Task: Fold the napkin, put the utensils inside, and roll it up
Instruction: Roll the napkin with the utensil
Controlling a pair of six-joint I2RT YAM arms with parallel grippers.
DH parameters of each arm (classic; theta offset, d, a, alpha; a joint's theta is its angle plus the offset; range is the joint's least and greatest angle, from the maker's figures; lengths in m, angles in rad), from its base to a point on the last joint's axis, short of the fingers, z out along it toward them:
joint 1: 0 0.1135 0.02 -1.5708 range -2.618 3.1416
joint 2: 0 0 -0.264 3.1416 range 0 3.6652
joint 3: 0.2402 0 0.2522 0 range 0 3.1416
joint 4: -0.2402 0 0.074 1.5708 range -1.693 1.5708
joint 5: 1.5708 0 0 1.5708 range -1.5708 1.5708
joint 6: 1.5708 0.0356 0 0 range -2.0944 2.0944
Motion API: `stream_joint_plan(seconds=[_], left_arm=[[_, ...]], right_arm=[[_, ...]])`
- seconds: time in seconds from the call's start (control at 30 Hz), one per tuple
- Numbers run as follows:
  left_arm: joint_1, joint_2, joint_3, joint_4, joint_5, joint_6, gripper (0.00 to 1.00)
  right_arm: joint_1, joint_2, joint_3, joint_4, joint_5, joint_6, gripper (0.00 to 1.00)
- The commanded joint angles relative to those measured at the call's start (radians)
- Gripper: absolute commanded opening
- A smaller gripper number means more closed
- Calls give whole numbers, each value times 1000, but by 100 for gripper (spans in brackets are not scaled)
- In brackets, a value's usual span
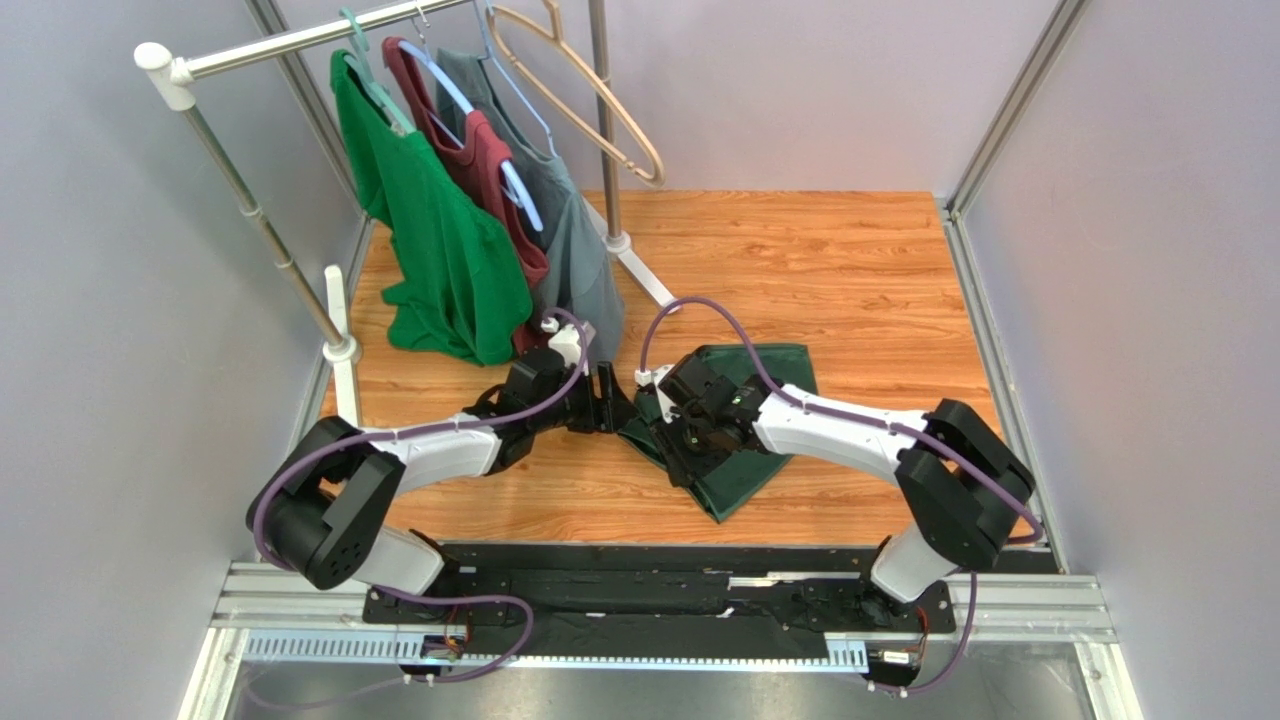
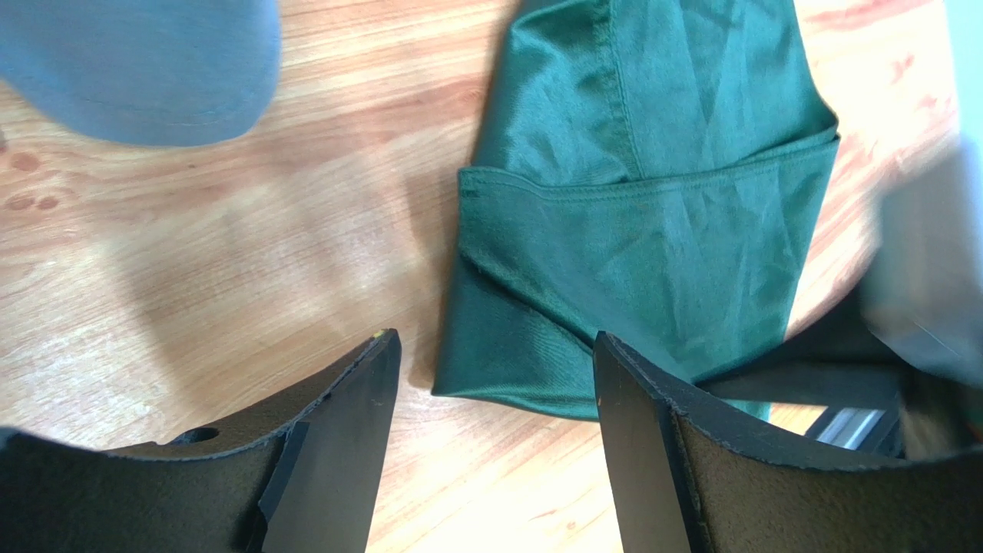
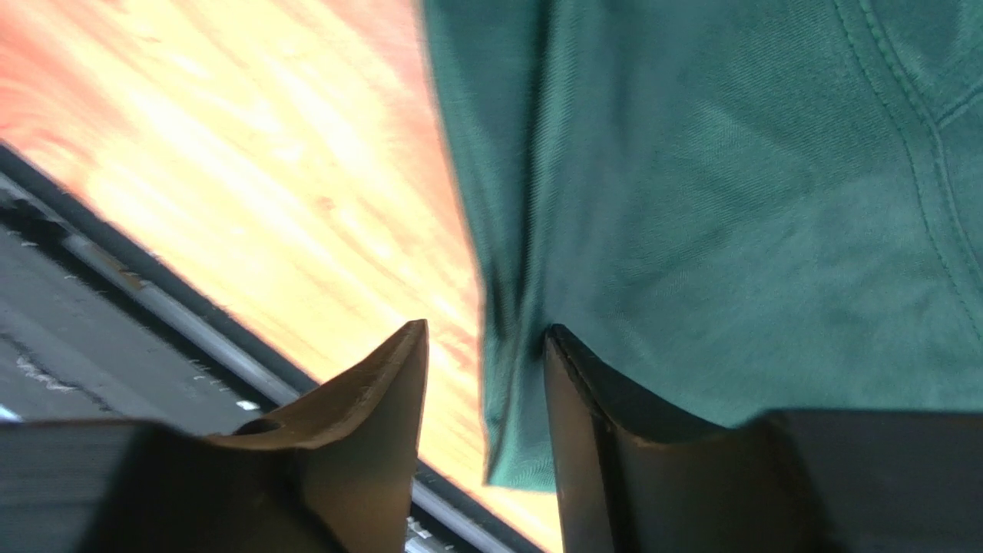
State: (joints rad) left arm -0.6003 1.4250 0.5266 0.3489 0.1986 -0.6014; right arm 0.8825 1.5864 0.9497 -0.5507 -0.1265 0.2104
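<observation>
1. The napkin is lying folded on the table, a dark green strip with one end doubled back over itself. Both arms are reaching in over it.
2. The left gripper is hanging above bare wood with its fingers standing well apart and gripping nothing. The napkin's end is lying just past the tips and running partly behind one finger.
3. The right gripper is sitting low over the napkin's long edge. Its fingers are parted by a narrow gap and the folded edge is running into that gap. One finger is lying against the cloth, while a sliver of wood is showing between the edge and the other finger, so the cloth is lying loose, not pinched.
4. Seen from above, the two grippers are pointing at each other, close together: the left one just beside the napkin's edge, the right one over the cloth.
5. A rack is standing well beyond the left fingers, with shirts hanging from it.
</observation>
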Motion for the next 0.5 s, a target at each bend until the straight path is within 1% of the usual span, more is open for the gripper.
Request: stream_joint_plan(seconds=[0.0,0.03,0.07,0.1,0.2,0.3,0.33,0.37,0.47], left_arm=[[20,15,3,58,47,-52,72],[20,20,4,70,53,-52,72],[20,28,6,76,65,-52,72],[23,32,6,81,73,-55,72],[23,48,1,111,94,-64,72],[28,78,3,128,108,-75,72],[28,86,3,145,111,-80,72],[28,95,0,154,119,-86,72],[27,123,10,167,127,-95,71]], right_arm=[[62,-100,51,-48,113,78,50],[71,-117,46,-52,119,98,53],[70,-132,40,-63,123,150,59],[70,-166,31,-69,175,176,60],[84,-218,-17,-81,249,250,60],[136,-243,-42,-104,327,294,56],[160,-233,-42,-129,356,299,50],[168,-226,-43,-140,405,310,47],[177,-209,-52,-158,423,351,44]])
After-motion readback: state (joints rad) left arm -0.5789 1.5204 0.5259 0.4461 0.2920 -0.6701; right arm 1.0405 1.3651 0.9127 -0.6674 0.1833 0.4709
